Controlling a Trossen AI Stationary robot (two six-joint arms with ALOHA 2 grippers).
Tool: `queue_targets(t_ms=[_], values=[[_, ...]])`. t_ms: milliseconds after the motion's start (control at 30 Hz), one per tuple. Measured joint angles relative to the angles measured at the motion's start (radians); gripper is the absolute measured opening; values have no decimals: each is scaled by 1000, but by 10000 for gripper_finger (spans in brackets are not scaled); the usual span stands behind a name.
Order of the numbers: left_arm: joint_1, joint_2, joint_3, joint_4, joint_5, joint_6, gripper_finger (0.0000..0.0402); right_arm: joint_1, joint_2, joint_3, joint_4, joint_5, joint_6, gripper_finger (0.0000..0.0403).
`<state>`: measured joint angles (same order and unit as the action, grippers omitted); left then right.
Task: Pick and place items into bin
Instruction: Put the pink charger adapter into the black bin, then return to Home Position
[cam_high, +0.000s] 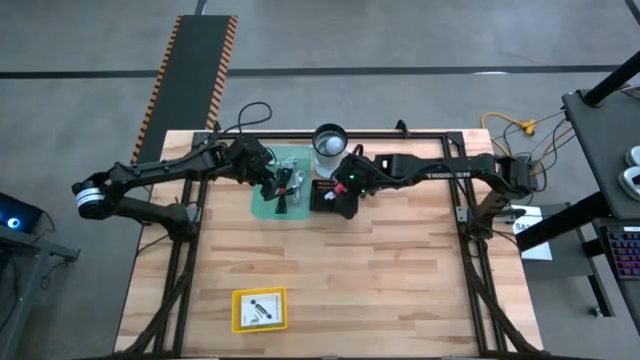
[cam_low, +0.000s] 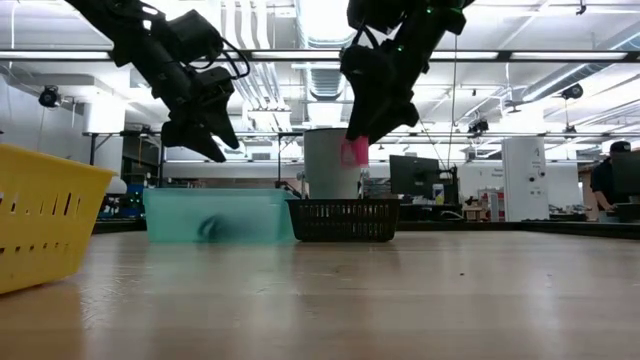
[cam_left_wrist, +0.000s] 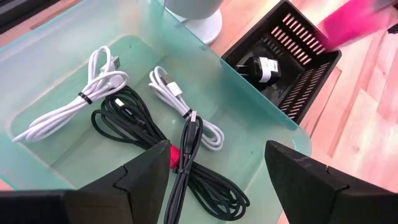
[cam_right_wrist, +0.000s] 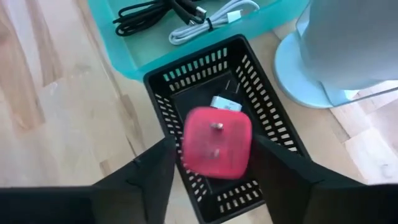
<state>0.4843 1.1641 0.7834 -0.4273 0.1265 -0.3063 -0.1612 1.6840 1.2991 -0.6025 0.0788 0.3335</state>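
Note:
Several coiled cables, white (cam_left_wrist: 93, 93) and black (cam_left_wrist: 134, 115), lie on the floor of a teal tray (cam_left_wrist: 249, 81). My left gripper (cam_left_wrist: 217, 155) hovers open above them, touching nothing; it also shows in the high view (cam_high: 278, 188) and the low view (cam_low: 205, 140). My right gripper (cam_right_wrist: 214, 149) is letting go of a pink plug block (cam_right_wrist: 217, 140) over a black slotted basket (cam_right_wrist: 261, 87). A black-and-white charger (cam_left_wrist: 264, 68) lies in that basket. A yellow bin (cam_high: 240, 310) near the table's near edge holds a white card (cam_high: 262, 308). My right gripper releases the pink plug block (cam_low: 354, 152) from between its two fingers. The fingers come from above, pointing down. The block's face with two metal prongs (cam_right_wrist: 216, 127) is turned up toward the wrist. The block is falling toward the black basket (cam_low: 343, 220).
A pale grey cylinder (cam_high: 330, 143) stands just behind the basket and tray, close to both grippers. The teal tray (cam_high: 262, 205) and black basket (cam_high: 322, 200) sit side by side at the far middle of the table. Bare wood (cam_high: 380, 280) spreads toward the near edge.

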Motion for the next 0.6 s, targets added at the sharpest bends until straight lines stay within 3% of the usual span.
queue_targets(t_ms=[267, 433, 600], values=[[0, -1, 0, 0, -1, 0, 245, -1, 0, 0, 0, 1, 8, 241], [-2, -65, -4, 99, -31, 32, 244, 1, -34, 0, 34, 0, -60, 229], [-16, -201, -5, 300, 15, 186, 244, 7, -87, -3, 222, -16, -169, 201]])
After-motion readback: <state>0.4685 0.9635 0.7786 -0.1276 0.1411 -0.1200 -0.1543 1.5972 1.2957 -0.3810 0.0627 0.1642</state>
